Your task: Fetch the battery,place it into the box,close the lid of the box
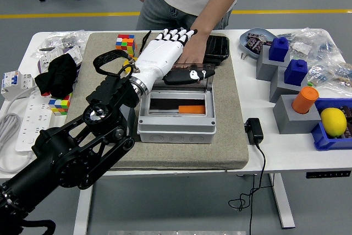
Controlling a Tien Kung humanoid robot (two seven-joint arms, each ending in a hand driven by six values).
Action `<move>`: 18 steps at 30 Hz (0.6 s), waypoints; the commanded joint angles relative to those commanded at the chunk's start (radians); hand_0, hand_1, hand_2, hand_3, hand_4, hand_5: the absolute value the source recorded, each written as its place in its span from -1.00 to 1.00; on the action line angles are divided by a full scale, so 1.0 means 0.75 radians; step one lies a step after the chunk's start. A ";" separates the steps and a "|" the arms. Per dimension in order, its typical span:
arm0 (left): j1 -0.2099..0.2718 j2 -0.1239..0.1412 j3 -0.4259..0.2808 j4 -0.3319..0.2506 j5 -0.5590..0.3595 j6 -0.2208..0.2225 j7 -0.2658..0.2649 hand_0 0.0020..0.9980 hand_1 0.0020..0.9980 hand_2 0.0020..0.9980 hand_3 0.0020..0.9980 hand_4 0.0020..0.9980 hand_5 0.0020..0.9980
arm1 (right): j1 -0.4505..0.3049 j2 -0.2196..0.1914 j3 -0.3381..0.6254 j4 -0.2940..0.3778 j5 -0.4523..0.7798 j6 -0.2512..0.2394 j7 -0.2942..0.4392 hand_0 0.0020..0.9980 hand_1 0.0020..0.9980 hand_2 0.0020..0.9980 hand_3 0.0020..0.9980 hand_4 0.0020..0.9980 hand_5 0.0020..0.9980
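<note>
Grey floor with a yellow line behind; white counter (258,155) carries a grey mat (82,114) in the middle. On the mat sits the grey box (175,115), open at the top, with the orange battery (191,109) lying inside it toward the right.

My left hand (165,53) comes in from the lower left on the black arm, forearm angled up and to the right across the mat. The hand is above the box's far edge, palm down, white fingers (175,35) extended and slightly fanned toward the far side, thumb (190,74) held out to the right over the clear lid (204,74) at the box's back rim. Fingers are spread and grasp nothing; whether the thumb touches the lid, I cannot tell.

A person stands at the far side; one hand (193,53) reaches down just beside my fingers, resting at the black tray (217,48) behind the box.

Rubik's cube (125,45) at the mat's far left. Lemon (333,121) in the blue bin at the right edge. My right arm is out of view.
</note>
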 joint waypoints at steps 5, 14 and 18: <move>-0.015 0.019 0.020 -0.047 0.008 -0.119 0.071 1.00 1.00 0.97 0.76 1.00 1.00 | 0.001 -0.001 0.001 0.000 0.000 0.000 0.000 0.44 0.30 0.33 0.36 1.00 0.77; -0.015 0.024 0.047 -0.081 0.008 -0.273 0.153 1.00 0.85 0.49 0.45 1.00 1.00 | 0.000 -0.001 0.002 0.000 0.002 0.000 0.000 0.44 0.30 0.33 0.35 1.00 0.77; -0.016 0.025 0.051 -0.092 0.005 -0.266 0.148 1.00 0.85 0.49 0.45 1.00 1.00 | 0.000 -0.001 0.002 0.000 0.002 0.000 0.000 0.44 0.30 0.33 0.35 1.00 0.77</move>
